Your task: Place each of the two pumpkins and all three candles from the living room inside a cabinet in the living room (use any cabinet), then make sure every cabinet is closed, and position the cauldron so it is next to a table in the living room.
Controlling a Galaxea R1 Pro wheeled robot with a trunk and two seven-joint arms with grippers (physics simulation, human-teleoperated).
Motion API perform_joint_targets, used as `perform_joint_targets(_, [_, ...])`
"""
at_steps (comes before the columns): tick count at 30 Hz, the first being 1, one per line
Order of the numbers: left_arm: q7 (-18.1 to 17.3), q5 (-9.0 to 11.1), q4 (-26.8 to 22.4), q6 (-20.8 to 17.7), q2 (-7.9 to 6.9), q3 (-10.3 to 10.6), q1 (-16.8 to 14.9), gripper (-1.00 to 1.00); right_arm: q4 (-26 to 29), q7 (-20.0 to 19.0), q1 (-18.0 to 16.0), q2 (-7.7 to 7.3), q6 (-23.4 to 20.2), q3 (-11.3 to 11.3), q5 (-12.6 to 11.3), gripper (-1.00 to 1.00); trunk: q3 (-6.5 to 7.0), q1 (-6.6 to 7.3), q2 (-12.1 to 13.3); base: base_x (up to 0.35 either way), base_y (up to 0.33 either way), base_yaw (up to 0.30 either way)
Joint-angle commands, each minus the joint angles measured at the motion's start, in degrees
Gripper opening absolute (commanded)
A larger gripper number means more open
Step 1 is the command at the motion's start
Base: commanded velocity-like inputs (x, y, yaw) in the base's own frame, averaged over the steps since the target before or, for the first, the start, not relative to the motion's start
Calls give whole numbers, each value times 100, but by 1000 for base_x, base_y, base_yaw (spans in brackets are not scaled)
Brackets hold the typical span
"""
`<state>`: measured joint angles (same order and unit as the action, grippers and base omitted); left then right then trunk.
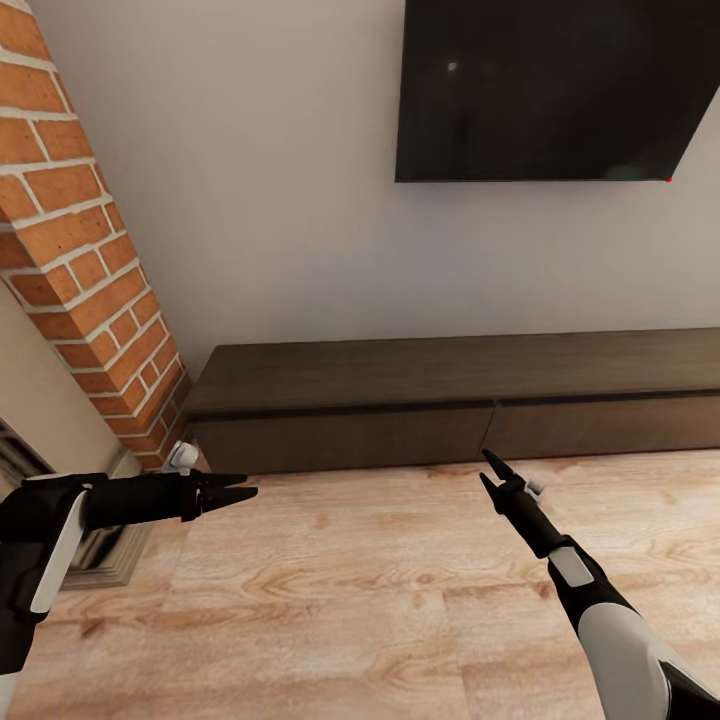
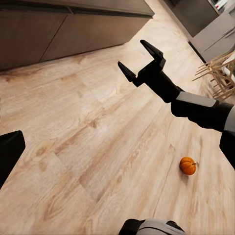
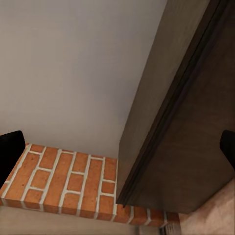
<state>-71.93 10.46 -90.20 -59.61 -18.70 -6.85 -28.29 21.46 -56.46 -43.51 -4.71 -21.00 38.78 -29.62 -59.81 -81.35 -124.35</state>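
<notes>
Both pincers hang empty above the pale wooden plank floor (image 1: pixel 380 600), each with its two black fingers spread apart. In the head view the left pincer (image 1: pixel 238 492) sits at the lower left of the frame, pointing toward the centre, and the right pincer (image 1: pixel 490 468) reaches up from the lower right, its tips just short of the front of the long, low dark-brown wooden cabinet (image 1: pixel 450 385). That cabinet runs across the middle of the frame against the plain grey-white wall (image 1: pixel 270 200); its flat handleless fronts are shut, a thin vertical seam dividing two of them just above the right pincer. A large dark flat screen (image 1: pixel 550 85) is mounted on the wall in the upper right of the frame, and a slanting red-brick column (image 1: pixel 85 260) with pale mortar fills the left side, ending beside the cabinet's left end. In the left wrist view the right pincer (image 2: pixel 141 61) appears near the upper centre, fingers wide, with the cabinet (image 2: pixel 58 29) along the top edge. One small round ribbed bright-orange pumpkin (image 2: pixel 188 166) with a dark stem lies on the floor in the lower right of that frame, well apart from the cabinet and touched by neither pincer. The right wrist view looks closely at the cabinet's dark end (image 3: pixel 186 112), with the red brick (image 3: pixel 68 183) and wall behind.
</notes>
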Motion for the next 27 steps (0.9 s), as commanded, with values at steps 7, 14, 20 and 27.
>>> perform_joint_targets(7, [-5, 9, 1, -39, -2, -2, -1, 100, 13, 36, -8, 3, -15, -15, -24, 100, -4, 1, -2, 0, 0, 0])
perform_joint_targets(14, [-2, 9, 8, -39, 1, -9, -1, 100, 26, 14, -3, -38, -128, 41, -26, 100, -4, 1, -2, 0, 0, 0])
perform_joint_targets(20, [31, 1, 11, -39, 6, -13, -1, 100, 22, 22, 0, -85, -188, 65, -133, 100, -4, 1, -2, 66, 34, 0])
perform_joint_targets(27, [30, 0, 4, -39, 5, -16, -1, 100, 24, 30, 1, -128, -467, 45, -294, 100, -4, 1, -2, 23, 11, 0])
